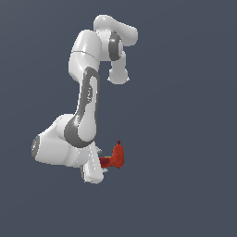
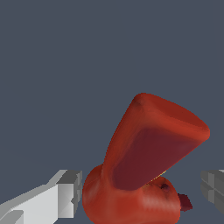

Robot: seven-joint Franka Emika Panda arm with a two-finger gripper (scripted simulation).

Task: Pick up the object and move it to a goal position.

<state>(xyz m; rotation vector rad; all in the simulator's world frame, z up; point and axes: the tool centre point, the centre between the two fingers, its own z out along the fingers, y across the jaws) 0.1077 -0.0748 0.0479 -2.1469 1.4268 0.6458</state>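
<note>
the red drill-like object (image 2: pixel 148 166) sits between the two grey fingers (image 2: pixel 65 192) of the gripper (image 2: pixel 142 194) in the wrist view. one finger stands just beside the object's rounded orange-red body, with only a thin sliver of gap or none at all; the other finger, at the opposite edge of that picture, stands clearly apart from the body, with the small dark tip poking out toward it. so the jaws are spread wider than the object and are not clamped on it. the darker red handle flares out from the body and points away from the gripper.

in the exterior view the object (image 1: pixel 115 157) lies just beside the arm's white hand, on the exterior view's right of it, touching or nearly touching the finger area (image 1: pixel 102 167). its tiny dark tip points upward there. the arm (image 1: pixel 85 106) is folded low, its wrist down next to the object. behind everything is plain slate-grey background.
</note>
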